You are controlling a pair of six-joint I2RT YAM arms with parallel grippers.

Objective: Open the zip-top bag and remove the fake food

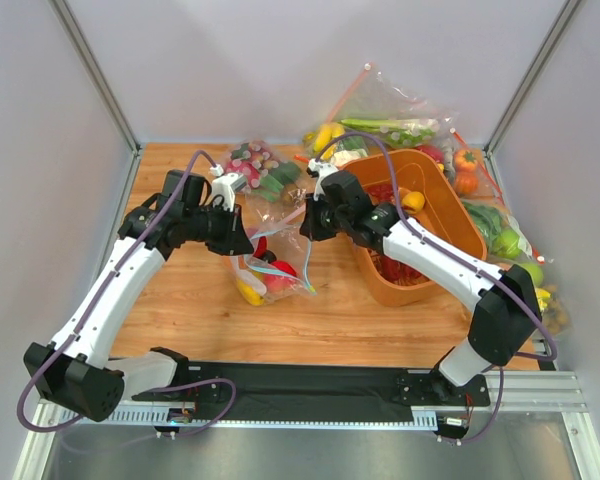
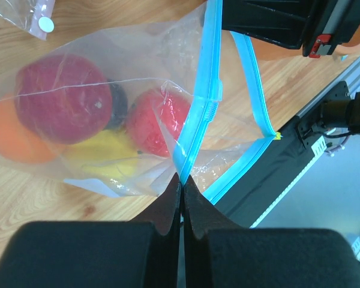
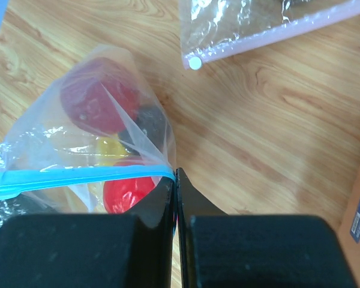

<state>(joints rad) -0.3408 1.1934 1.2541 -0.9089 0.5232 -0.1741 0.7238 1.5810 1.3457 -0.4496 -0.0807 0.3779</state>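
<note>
Looking at this one, both arms have hold of the zip-top bag (image 1: 277, 262), which sits around the middle of the desk (image 1: 340, 320), just left of the orange bin (image 1: 458, 203). The left end effector (image 2: 180, 180) is clamped tight on the teal zip strip (image 2: 205, 84), with the strip pinched right between its tips. The right end effector (image 3: 176, 175) is closed too, nipping the bag's edge where the strip ends on that side.

From the left wrist view the two halves of the strip stand apart. One runs up from the pinch and the other loops off to the right, so the mouth gapes. The fake food (image 2: 63, 99) is all inside: a big dark-red round one, a smaller red one (image 2: 162, 117), an orange one (image 2: 15, 138), a yellow one (image 2: 105, 157) and a dark one (image 2: 117, 103) tucked between the reds. The fruit end of the bag lies on the wood, near side of both end effectors in the overhead view.

Another clear bag with a pink strip (image 3: 276, 27) lies on the far side of it, and more bags of toy veg (image 1: 400, 125) pile up at the far right corner.
</note>
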